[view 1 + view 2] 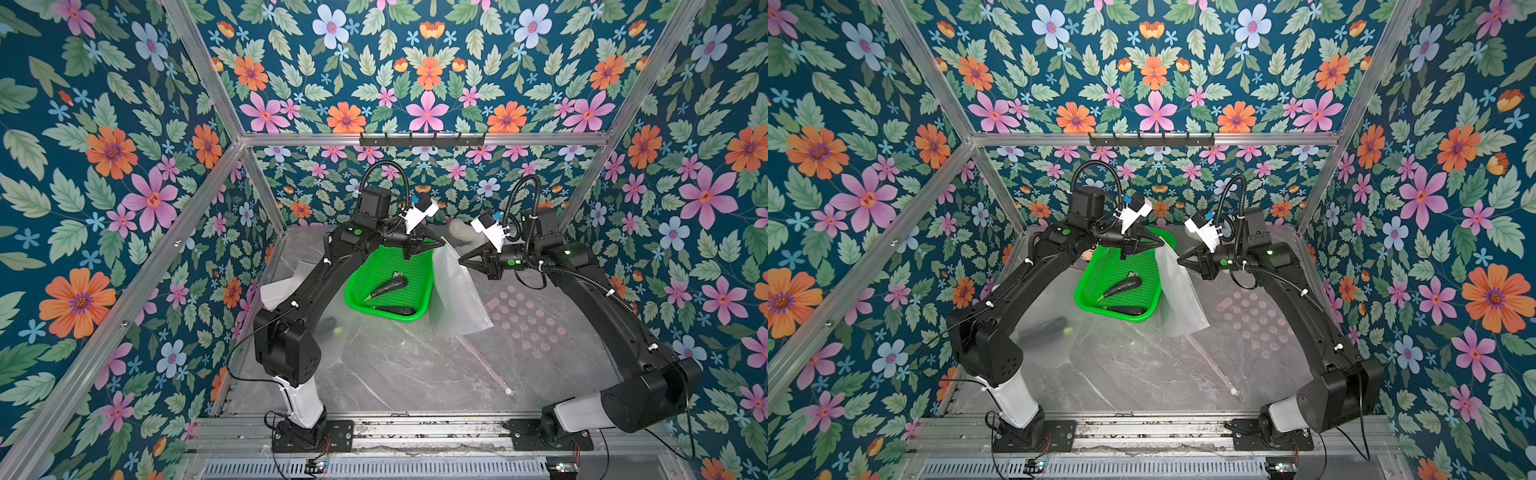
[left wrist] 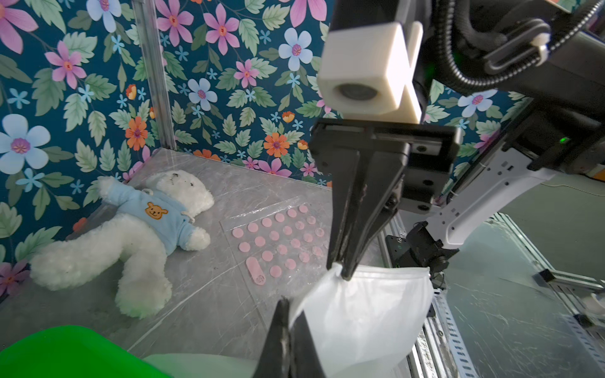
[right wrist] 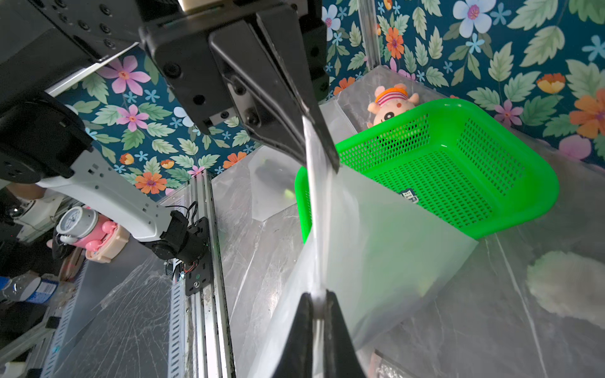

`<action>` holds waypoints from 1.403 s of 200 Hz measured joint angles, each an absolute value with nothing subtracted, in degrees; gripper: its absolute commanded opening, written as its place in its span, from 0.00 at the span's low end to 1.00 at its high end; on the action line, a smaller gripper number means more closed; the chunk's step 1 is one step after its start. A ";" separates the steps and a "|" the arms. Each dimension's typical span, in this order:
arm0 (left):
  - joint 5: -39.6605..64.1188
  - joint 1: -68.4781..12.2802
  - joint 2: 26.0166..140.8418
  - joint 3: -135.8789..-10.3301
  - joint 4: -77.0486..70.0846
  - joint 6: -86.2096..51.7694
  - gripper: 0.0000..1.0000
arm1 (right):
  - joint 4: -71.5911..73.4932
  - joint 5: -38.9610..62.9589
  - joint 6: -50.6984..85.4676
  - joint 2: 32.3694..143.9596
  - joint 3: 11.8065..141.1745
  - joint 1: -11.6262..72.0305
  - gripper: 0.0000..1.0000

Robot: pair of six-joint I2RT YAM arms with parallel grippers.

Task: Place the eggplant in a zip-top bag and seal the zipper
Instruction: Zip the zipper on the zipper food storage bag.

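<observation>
Top views both have the zip-top bag [image 1: 523,320] laid flat on the marble table [image 1: 395,374], right of centre in the frame. Its zipper [image 1: 486,368] is seen as a thin pink line along the edge nearer frame centre. The zipper's long axis is set diagonally from upper left to lower right, with the white slider [image 1: 508,391] at the lower-right end. The pink oblong mark [image 1: 491,304] is placed at the upper-left corner of the dots. At frame centre one eggplant [image 1: 387,286] is laid in the green basket [image 1: 358,276], its long axis diagonal and its green stem end pointed to the lower left. A second eggplant [image 1: 395,311] is laid along the basket's lower wall, almost level across the frame. Between the basket and the zip-top bag, a plain translucent bag [image 1: 457,295] is held off the table by its upper edge. The left gripper [image 1: 440,242] is closed on one end of that edge and the right gripper [image 1: 460,259] is pinched partway along it. From these two grips the sheet is hung downward.
</observation>
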State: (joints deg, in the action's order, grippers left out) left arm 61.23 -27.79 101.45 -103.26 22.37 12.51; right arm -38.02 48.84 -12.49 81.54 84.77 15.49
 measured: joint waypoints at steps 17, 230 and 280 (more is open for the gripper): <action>59.42 -27.79 101.54 -103.46 22.26 11.90 0.00 | -37.15 47.46 -10.41 80.42 83.00 15.42 0.00; 49.91 -27.79 106.04 -105.67 14.83 7.27 0.00 | -45.36 36.84 8.01 63.75 64.40 13.80 0.00; 49.91 -27.79 106.37 -104.68 12.38 6.02 0.00 | -48.42 34.41 8.40 62.70 65.82 13.80 0.16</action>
